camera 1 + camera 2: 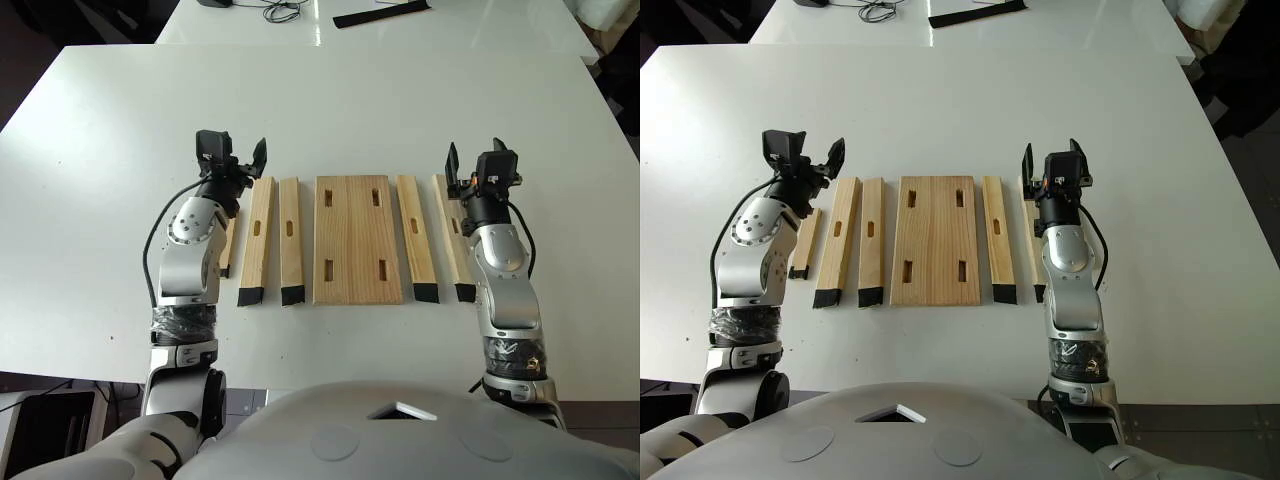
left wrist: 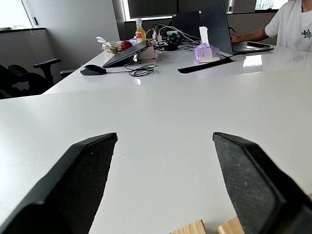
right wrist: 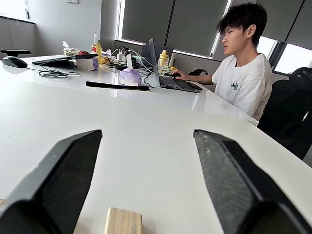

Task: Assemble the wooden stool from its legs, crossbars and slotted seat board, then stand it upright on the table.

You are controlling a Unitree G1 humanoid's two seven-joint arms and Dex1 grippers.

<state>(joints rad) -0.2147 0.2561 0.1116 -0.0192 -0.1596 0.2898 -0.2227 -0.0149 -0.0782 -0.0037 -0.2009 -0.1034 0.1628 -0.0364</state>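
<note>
You've got the white worktop [image 1: 350, 110] carrying everything, and the stool isn't together at all yet, just parts lying flat in a neat row.

The biggest piece is the seat board [image 1: 356, 240], dead centre in front of you, long side running 12 to 6, with four slots showing in its face.

At its 9 o'clock sit the left inner leg [image 1: 290, 240] and the left outer leg [image 1: 257, 240], side by side with a thin gap between them. At its 3 o'clock you get the right inner leg [image 1: 416, 238] and the right outer leg [image 1: 446, 210], the outer one partly tucked under your right arm. All four have a slot near the middle, and their black-tipped ends point to 6.

Further out at 9 there's a shorter crossbar [image 1: 806, 240], half hidden by your left arm.

Left tool [image 2: 165, 136] is at about 10 o'clock from the seat board, over the far ends of the left pieces, fingers spread wide with nothing in them.

Right tool [image 3: 147, 131] is at about 2 o'clock, fingers wide apart too, well above the far end of the right outer leg without gripping it.
</note>
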